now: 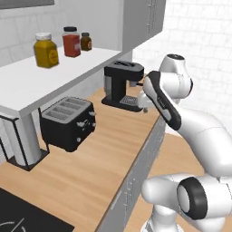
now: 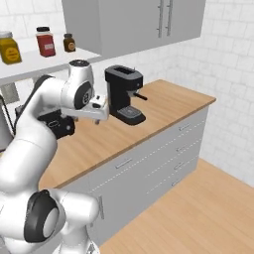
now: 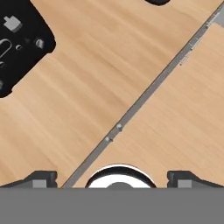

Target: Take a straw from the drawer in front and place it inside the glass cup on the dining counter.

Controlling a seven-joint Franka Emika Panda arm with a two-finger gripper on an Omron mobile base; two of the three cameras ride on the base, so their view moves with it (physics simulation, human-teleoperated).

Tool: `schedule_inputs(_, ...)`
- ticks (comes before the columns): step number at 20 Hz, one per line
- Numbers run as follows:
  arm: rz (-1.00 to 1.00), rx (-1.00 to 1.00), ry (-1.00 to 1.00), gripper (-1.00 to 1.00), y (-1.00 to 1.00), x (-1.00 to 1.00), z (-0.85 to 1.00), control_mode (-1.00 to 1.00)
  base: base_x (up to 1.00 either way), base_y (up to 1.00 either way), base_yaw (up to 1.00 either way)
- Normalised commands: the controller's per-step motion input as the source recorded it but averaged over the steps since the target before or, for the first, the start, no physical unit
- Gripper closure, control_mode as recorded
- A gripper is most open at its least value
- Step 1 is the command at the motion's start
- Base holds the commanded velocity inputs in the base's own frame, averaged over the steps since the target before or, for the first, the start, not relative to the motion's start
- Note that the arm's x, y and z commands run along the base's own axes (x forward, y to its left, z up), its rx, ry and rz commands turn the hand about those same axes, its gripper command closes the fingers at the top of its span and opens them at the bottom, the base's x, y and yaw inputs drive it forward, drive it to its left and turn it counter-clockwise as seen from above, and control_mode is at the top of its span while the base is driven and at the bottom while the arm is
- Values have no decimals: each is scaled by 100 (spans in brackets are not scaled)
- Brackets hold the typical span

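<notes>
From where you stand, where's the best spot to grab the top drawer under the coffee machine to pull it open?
Take the top drawer by its short bar handle, at the middle, coming straight in from the aisle side. The bar lies horizontal and stands off the flat front, so jaws set above and below should close around it.

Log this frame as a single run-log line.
phase: start, drawers shut | gripper: open, holding nothing, above worktop edge | nearby: coffee machine, toaster | straw, cup: unseen
</notes>
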Motion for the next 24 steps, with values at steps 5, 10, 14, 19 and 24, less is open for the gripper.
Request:
schedule_inputs(5, 0, 49, -7, -100, -97, 27, -85, -100, 0, 0, 0)
schedule_inputs(10, 0, 53, -1, -100, -96, 0, -98, -100, 0, 0, 0)
schedule_inputs(14, 0, 45, 0, -100, -64, 1, -88, -100, 0, 0, 0)
schedule_inputs(19, 0, 36, 1, -100, -30, 21, -56, -100, 0, 0, 0)
schedule_inputs(24, 0, 25, 0, -100, -17, 24, -36, -100, 0, 0, 0)
